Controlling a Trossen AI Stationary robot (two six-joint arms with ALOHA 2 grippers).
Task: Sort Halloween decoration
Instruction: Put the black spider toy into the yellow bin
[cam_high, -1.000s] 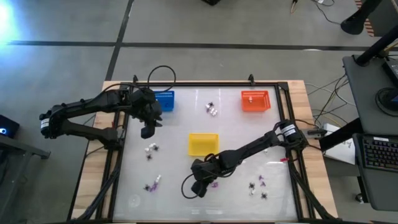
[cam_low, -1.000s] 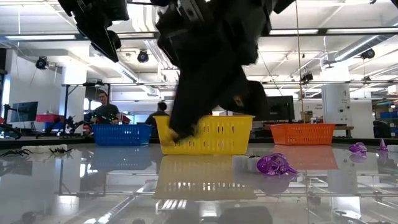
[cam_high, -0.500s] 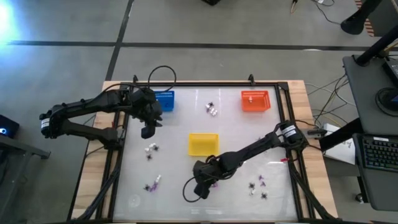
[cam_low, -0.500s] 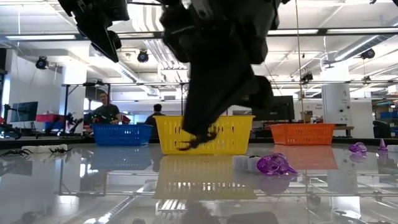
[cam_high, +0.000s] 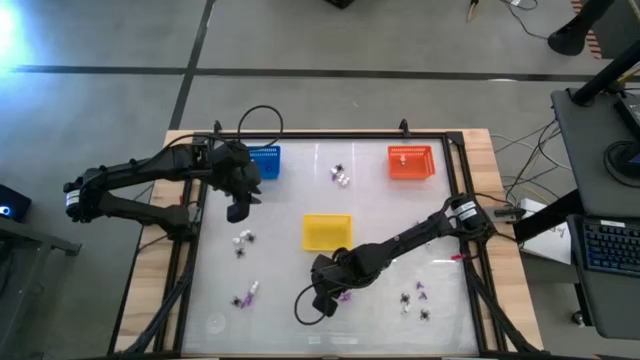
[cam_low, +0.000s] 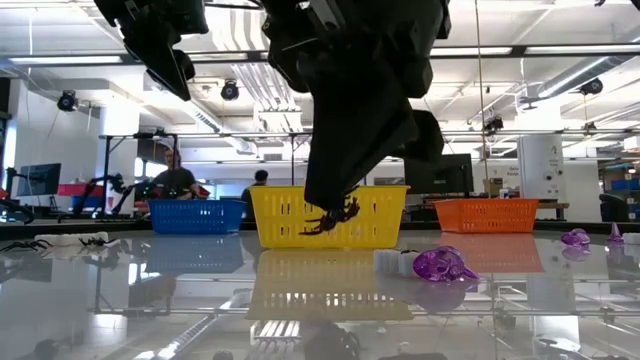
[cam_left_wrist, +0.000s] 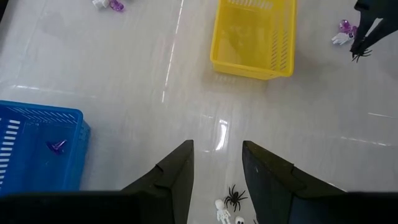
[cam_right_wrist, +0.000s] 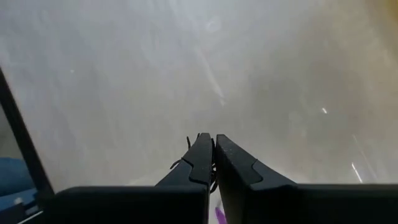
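Landmark: yellow basket (cam_high: 327, 231), mid-desk (cam_high: 290, 190), on a glossy white surface.

Right pincer (cam_high: 322, 303): just off the yellow basket's near edge, raised clear of the desk in the low view. Fingers (cam_right_wrist: 202, 158) clenched on a black spider (cam_low: 335, 216), whose legs dangle below the tips in front of the yellow basket and show either side of the closed fingers in the right wrist view.

Left pincer (cam_high: 236, 211): well to the left of the yellow basket, beside the blue basket (cam_high: 263, 162). Fingers (cam_left_wrist: 177, 171) parted, nothing between them, hanging above the desk.

Halloween decoration, loose pieces:
- purple and white pieces (cam_high: 345, 296) near the right pincer, in front of the yellow basket;
- white piece with a black spider (cam_high: 242, 240), left of the yellow basket, below the left pincer;
- purple and white pair (cam_high: 245, 295), front-left of it;
- black and purple cluster (cam_high: 414, 298), front-right of it;
- small group (cam_high: 341, 176) behind it, between the blue basket and the orange basket (cam_high: 411, 162).

Sorted: one purple bit (cam_left_wrist: 57, 147) in the blue basket; one white bit (cam_high: 402, 157) in the orange basket.

Room beyond the desk: a seated person (cam_low: 172, 180).
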